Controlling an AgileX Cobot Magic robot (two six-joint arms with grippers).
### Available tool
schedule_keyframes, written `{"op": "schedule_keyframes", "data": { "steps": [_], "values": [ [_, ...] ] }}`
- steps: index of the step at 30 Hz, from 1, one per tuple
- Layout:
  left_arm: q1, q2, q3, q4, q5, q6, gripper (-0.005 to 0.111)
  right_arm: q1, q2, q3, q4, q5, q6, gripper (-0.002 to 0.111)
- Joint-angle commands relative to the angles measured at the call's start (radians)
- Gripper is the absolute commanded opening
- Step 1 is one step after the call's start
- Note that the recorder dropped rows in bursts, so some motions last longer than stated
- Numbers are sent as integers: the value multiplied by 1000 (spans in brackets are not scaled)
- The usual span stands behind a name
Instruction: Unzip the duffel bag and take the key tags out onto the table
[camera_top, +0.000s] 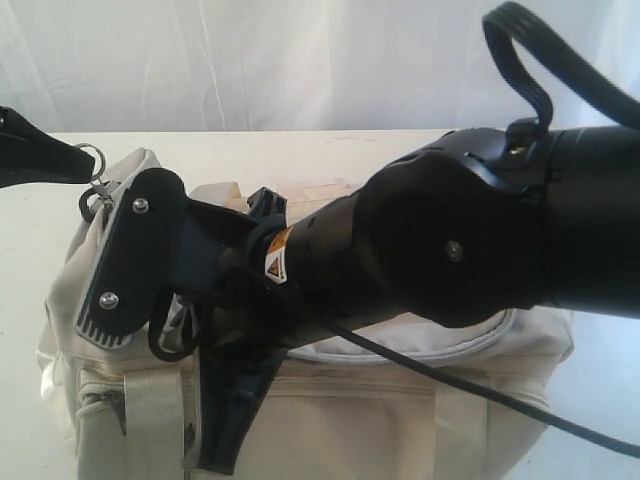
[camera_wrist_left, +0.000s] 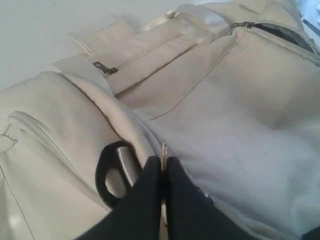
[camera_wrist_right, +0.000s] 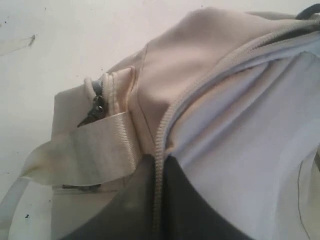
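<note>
Our left gripper (camera_wrist_left: 163, 172) is pinched together on a metal ring (camera_wrist_left: 164, 150) at the bag's end. Our right gripper (camera_wrist_right: 159, 200) is clamped on the zip (camera_wrist_right: 162, 140), which looks parted ahead of it. We judge the unzipping nearly done, with everything else left. We count one duffel bag (camera_top: 400, 400), lying on the table (camera_top: 300, 150), and no key tags in sight.

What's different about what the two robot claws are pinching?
The left gripper pinches a thin metal ring at the end of the duffel bag; the right gripper pinches its piped zip edge. The ring is shiny metal, the edge soft cloth. Both grippers are shut on the same bag.
</note>
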Motion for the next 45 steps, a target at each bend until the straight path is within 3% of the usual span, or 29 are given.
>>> {"op": "schedule_keyframes", "data": {
  "steps": [1, 9, 25, 34, 36, 39, 41, 43, 45],
  "values": [
    [4, 56, -15, -82, -123, 3, 0, 1, 0, 4, 6, 108, 7, 0],
    [4, 147, -106, -187, -35, 70, 0, 1, 0, 4, 6, 125, 9, 0],
    [4, 358, -264, -194, -183, 66, 0, 1, 0, 4, 6, 137, 11, 0],
    [4, 443, -300, -194, -172, 130, 0, 1, 0, 4, 6, 131, 11, 0],
    [4, 443, -300, -194, -124, 157, 10, 1, 0, 4, 6, 128, 11, 0],
    [4, 441, -359, -145, 68, 157, 52, 1, 0, 4, 6, 105, 15, 0],
    [4, 432, -446, -101, 204, 111, 70, 1, 0, 4, 6, 95, 15, 1],
    [6, 399, -532, -72, 274, 5, 70, 1, -4, 4, 6, 93, 15, 10],
    [6, 348, -604, -28, 333, -81, 69, 1, -25, 4, 1, 93, 24, 28]
  ]
}}
